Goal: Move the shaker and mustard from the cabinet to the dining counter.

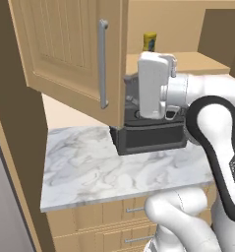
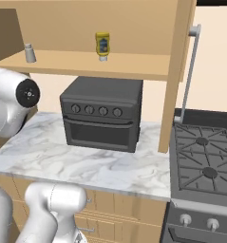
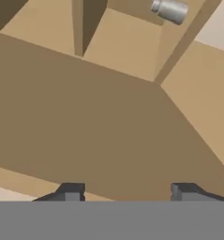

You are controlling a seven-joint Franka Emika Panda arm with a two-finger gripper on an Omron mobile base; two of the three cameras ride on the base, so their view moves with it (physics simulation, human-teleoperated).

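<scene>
Light wooden wall cabinet (image 2: 86,28), door open, w/ long silver bar handle (image 1: 103,64). Below: small marble countertop (image 2: 86,161) w/ black oven (image 2: 103,114). Dining counter not in shot. Small yellow squeeze mustard bottle (image 2: 102,45) standing cap-down mid-shelf. Small grey cylindrical shaker (image 3: 169,10) upright at shelf's left end in right base view, well apart from mustard. Two-finger gripper (image 3: 127,192): jaws parted, nothing between, holding nothing. In hand view, shaker far ahead, off toward upper right, long axis roughly crosswise to approach line. Prob. needs shift that way, then reach in.
</scene>
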